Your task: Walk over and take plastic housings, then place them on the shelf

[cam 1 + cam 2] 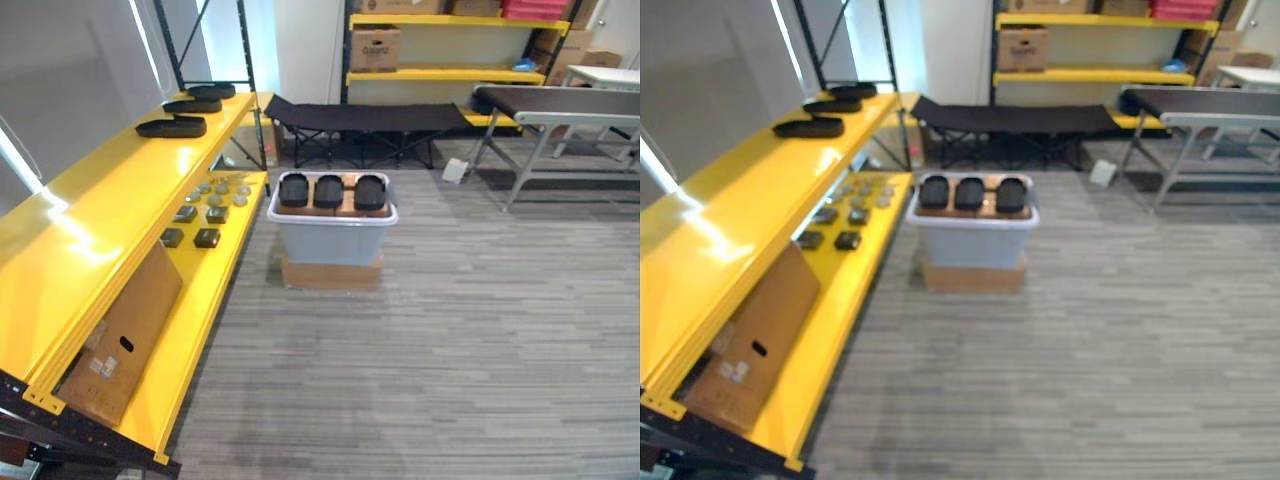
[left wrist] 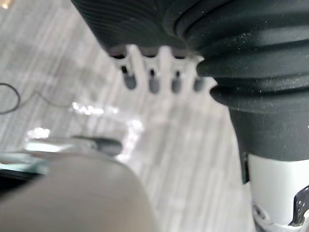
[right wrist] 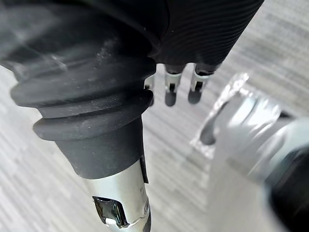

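Both hands hang over grey striped carpet (image 1: pixel 480 330). The left hand (image 2: pixel 153 79) shows its fingers straight, side by side and slightly apart, holding nothing. The right hand (image 3: pixel 170 93) has its fingers likewise relaxed in a row, with nothing between them.

Nearest, at 9 o'clock, a flat brown cardboard box (image 1: pixel 125 330) leans on the lower yellow metal shelf board (image 1: pixel 215 300); its white label (image 1: pixel 100 366) carries dark print too small to read. Farther along that board lie small dark square blocks (image 1: pixel 207 237) and, beyond them, round grey discs (image 1: pixel 222 190).

At 12 o'clock a pale grey plastic bin (image 1: pixel 332 240) stands on a low brown carton (image 1: pixel 330 274). Three black oval plastic housings (image 1: pixel 329 191) with raised rims lie side by side across the bin's top.

Farther off at 10 o'clock, three more flat black housings (image 1: pixel 172 127) sit in a row, apart from each other, on the top yellow shelf board (image 1: pixel 90 220).

Beyond the bin stands a black folding cot (image 1: pixel 365 117). Behind it, a brown box (image 1: pixel 375 47) with unreadable dark print sits on a far yellow rack (image 1: pixel 445 75).
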### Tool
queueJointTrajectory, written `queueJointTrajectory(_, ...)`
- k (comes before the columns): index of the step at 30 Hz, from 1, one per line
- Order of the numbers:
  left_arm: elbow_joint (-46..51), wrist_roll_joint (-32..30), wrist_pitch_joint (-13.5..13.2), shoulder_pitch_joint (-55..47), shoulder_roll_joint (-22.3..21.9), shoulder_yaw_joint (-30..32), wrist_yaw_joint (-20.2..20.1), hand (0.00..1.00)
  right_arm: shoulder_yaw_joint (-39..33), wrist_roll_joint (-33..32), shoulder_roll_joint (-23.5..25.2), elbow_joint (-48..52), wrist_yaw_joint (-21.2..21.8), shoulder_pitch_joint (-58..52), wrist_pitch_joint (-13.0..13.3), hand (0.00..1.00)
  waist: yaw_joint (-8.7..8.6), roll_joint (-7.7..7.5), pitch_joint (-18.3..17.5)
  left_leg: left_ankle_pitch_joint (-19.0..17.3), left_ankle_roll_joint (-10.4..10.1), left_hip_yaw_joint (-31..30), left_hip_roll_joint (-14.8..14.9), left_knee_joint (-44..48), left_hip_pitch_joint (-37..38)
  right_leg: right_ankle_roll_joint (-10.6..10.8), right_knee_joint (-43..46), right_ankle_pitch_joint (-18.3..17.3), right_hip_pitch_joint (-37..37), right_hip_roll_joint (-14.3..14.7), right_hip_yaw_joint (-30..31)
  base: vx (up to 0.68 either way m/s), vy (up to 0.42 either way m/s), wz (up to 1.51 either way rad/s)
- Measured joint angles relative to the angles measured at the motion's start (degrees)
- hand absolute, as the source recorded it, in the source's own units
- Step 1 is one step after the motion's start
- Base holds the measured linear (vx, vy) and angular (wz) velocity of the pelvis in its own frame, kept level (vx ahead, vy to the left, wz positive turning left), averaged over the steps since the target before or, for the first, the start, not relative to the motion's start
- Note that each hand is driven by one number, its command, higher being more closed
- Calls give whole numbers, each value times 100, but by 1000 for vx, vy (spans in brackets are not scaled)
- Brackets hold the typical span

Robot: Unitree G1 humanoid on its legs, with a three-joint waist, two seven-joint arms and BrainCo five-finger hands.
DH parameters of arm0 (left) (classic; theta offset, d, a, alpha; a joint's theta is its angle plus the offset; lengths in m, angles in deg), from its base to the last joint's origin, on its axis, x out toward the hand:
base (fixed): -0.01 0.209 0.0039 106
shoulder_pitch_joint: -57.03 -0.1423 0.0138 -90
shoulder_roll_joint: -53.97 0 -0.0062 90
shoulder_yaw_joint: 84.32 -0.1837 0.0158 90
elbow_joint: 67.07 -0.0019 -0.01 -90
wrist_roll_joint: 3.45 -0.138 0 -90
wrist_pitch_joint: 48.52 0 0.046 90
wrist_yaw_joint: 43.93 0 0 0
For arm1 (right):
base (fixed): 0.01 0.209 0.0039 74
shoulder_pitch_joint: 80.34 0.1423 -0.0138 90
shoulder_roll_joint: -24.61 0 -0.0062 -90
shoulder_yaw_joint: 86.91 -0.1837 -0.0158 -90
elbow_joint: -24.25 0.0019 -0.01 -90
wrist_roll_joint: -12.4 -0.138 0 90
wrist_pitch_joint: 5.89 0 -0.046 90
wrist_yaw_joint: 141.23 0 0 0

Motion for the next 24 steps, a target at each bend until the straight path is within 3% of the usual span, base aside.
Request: queueJointTrajectory(24,-51,-17,-41,24,-32,-18,8,0,528,244,13,-57,13,4,27,0,-68,-58,148,151,-9,-221,-115,-118,116,39,-82,-70,177,-107,-358,-32,-17,6)
